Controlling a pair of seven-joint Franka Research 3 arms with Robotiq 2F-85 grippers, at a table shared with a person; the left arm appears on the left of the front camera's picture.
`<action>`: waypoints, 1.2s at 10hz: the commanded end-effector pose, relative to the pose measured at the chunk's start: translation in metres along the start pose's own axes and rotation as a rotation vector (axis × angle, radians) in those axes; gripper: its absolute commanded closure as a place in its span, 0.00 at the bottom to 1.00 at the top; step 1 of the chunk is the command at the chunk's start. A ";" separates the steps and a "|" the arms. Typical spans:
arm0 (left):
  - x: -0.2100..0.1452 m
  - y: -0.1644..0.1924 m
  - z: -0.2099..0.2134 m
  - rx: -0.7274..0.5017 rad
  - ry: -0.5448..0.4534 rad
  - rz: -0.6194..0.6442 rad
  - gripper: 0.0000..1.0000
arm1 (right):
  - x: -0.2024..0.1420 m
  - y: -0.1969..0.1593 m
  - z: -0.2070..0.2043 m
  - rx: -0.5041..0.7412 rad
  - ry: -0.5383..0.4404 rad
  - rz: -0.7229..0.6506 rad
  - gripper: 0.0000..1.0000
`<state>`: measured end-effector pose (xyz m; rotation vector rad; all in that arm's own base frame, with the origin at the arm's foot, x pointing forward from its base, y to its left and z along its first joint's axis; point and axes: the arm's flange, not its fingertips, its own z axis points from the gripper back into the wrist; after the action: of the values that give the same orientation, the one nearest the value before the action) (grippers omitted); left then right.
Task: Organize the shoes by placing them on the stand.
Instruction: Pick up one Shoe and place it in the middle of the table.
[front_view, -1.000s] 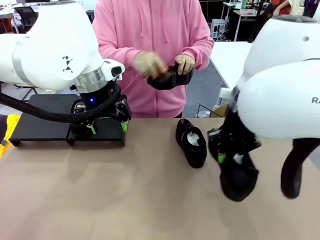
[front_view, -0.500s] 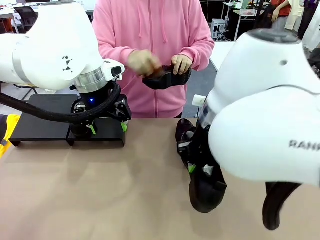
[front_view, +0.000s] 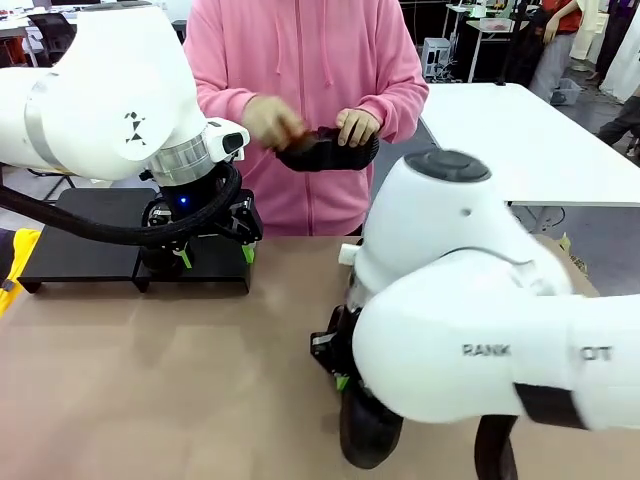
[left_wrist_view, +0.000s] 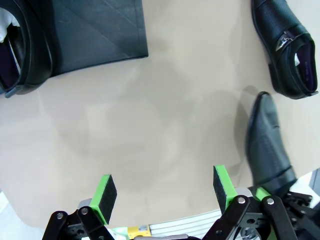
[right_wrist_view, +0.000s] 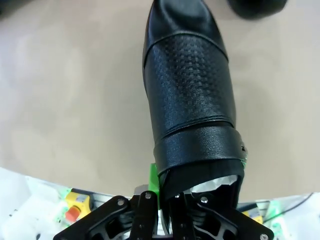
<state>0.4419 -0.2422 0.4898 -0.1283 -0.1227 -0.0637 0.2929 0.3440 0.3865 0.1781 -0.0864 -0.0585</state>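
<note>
My right gripper (right_wrist_view: 167, 192) is shut on the heel end of a glossy black shoe (right_wrist_view: 190, 100), which hangs toe-down just over the table; the front view shows that shoe (front_view: 368, 432) low in the middle, under the right gripper (front_view: 338, 370). Hovering at the right end of the black stand (front_view: 90, 250), my left gripper (front_view: 215, 257) is open, its green pads (left_wrist_view: 104, 192) wide apart over bare table. One shoe (left_wrist_view: 25, 50) lies on the stand (left_wrist_view: 95, 30). Another shoe (left_wrist_view: 285, 50) rests on the table. The person holds a further shoe (front_view: 325, 152) in one hand and brushes it with the other.
The person in a pink hoodie (front_view: 300, 80) stands at the far edge of the tan table (front_view: 150, 380). A yellow object (front_view: 15, 260) sits at the left edge. The bulky right arm (front_view: 480, 320) hides much of the table's right half.
The right arm has swung left and toward the camera, carrying its shoe from the right side to the middle. The person's hands keep working on their shoe. The left arm has stayed still.
</note>
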 end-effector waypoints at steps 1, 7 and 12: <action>-0.001 0.002 0.002 -0.003 -0.002 0.001 0.00 | 0.004 0.017 -0.028 0.019 0.013 -0.036 1.00; -0.001 0.002 0.002 -0.003 -0.002 0.001 0.00 | 0.006 0.014 -0.017 0.092 0.009 -0.018 0.05; -0.001 0.002 0.002 -0.003 -0.002 0.001 0.00 | 0.005 0.020 0.015 0.127 -0.023 0.012 0.00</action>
<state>0.4419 -0.2422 0.4898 -0.1283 -0.1226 -0.0637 0.2873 0.3561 0.4271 0.3106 -0.1393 0.0239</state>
